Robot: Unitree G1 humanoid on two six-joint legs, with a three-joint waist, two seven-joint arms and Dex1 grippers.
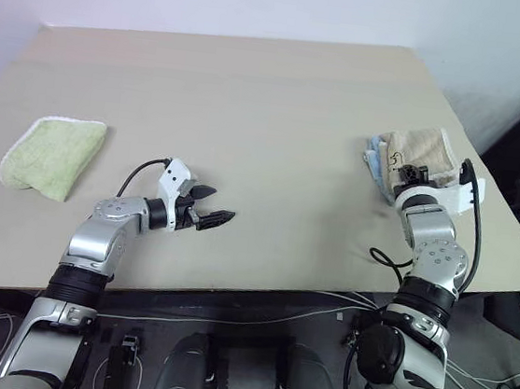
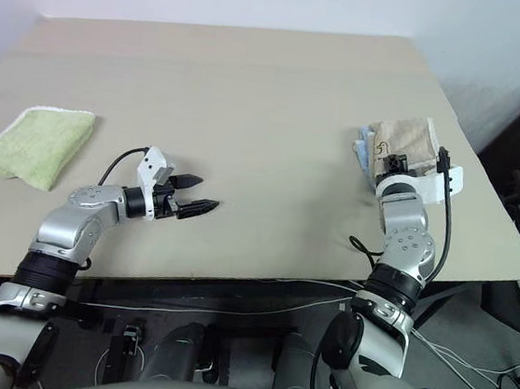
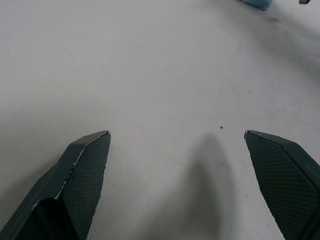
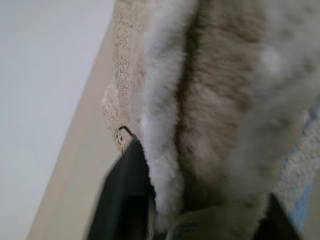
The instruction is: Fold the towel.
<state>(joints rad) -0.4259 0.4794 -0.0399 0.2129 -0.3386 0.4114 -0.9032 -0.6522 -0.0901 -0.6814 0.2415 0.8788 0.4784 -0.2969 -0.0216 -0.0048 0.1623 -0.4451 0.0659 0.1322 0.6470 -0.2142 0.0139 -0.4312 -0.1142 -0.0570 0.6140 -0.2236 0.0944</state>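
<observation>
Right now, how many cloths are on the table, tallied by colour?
Beige towel, folded, at the right claw: 1
Light blue cloth, under the beige towel: 1
Light green cloth, folded, far left on the table: 1
Total: 3

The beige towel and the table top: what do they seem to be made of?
The beige towel looks like soft terry cloth: the right wrist view shows a fuzzy looped pile and a white edge. The table top looks like a smooth matte board, perhaps laminate or painted wood; its even tan surface shows no grain.
</observation>
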